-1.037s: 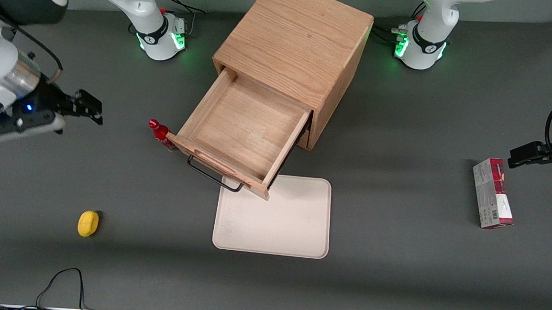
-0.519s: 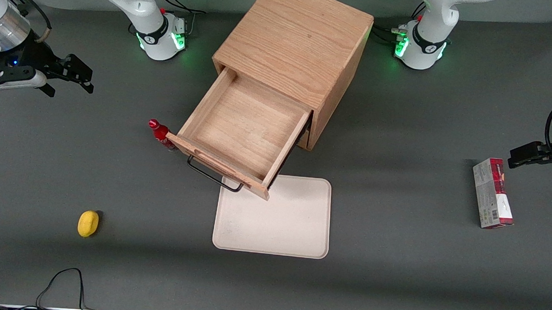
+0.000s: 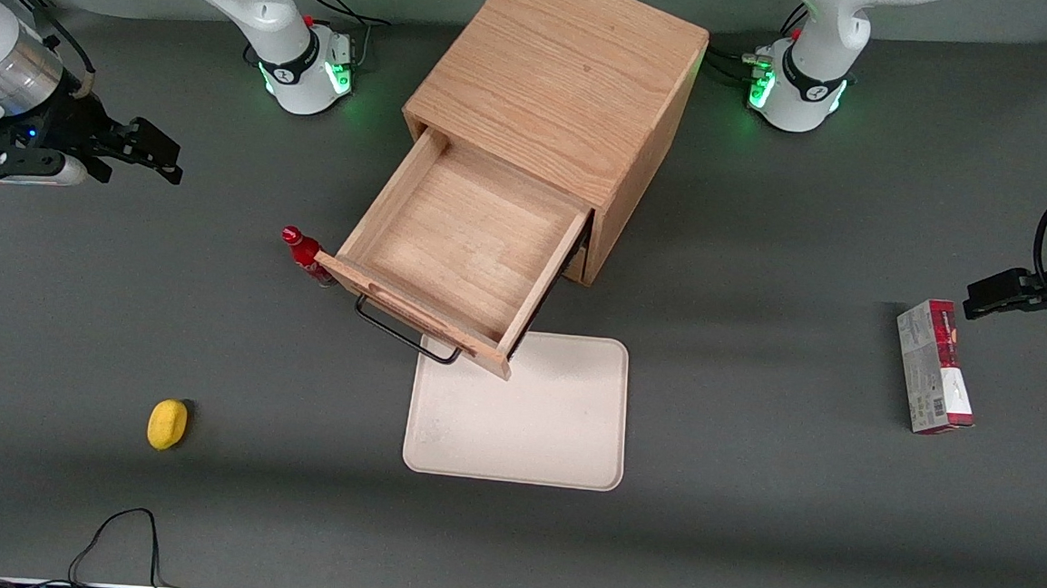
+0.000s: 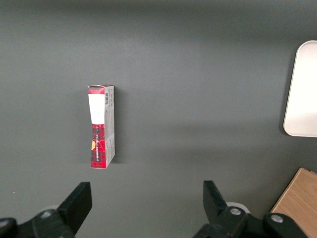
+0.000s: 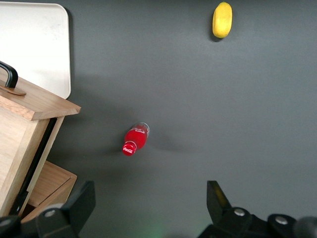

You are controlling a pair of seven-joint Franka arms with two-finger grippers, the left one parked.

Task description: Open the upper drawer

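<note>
Upper drawer (image 3: 462, 254) of light oak, pulled far out of the cabinet (image 3: 572, 88), interior bare. Long black wire handle (image 3: 403, 334) on its front. Its front corner overhangs the tray (image 3: 534, 422). Gripper (image 3: 146, 151), fingers spread, hovers well apart toward the working arm's end.

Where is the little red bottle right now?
The red bottle stands on the table right beside the pulled-out upper drawer, at its front corner toward the working arm's end. The open gripper hangs apart from it, closer to that end.

Even overhead light, soft shadows, sharp focus.
</note>
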